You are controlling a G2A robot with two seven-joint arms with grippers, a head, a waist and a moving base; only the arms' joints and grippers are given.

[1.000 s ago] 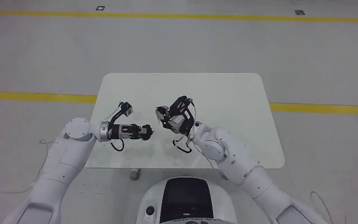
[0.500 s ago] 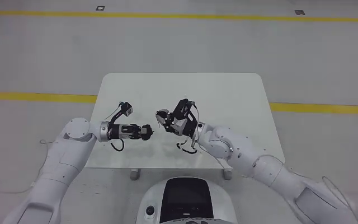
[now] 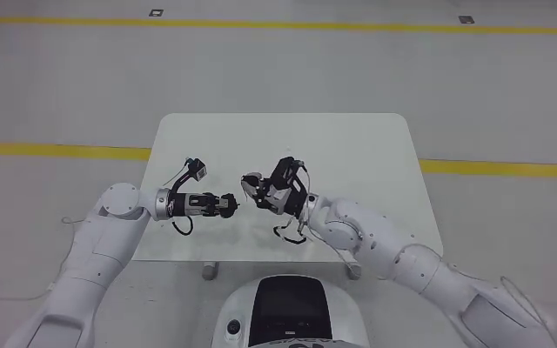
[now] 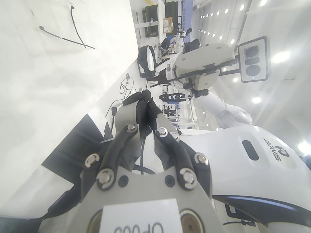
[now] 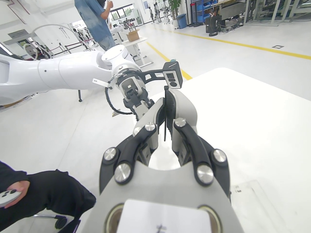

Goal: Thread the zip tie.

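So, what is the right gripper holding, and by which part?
A black zip tie, pinched by its strap between the fingers of the right gripper. Its head shows at the fingertips, and the tail end is free.

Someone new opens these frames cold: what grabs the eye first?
The two tools face each other tip to tip, a small gap between them, above the near half of the white table. The right tool clamps a black zip tie whose head sticks out past its tips; the left tool is shut as well. Spare zip ties lie crossed on a clear sheet on the table.
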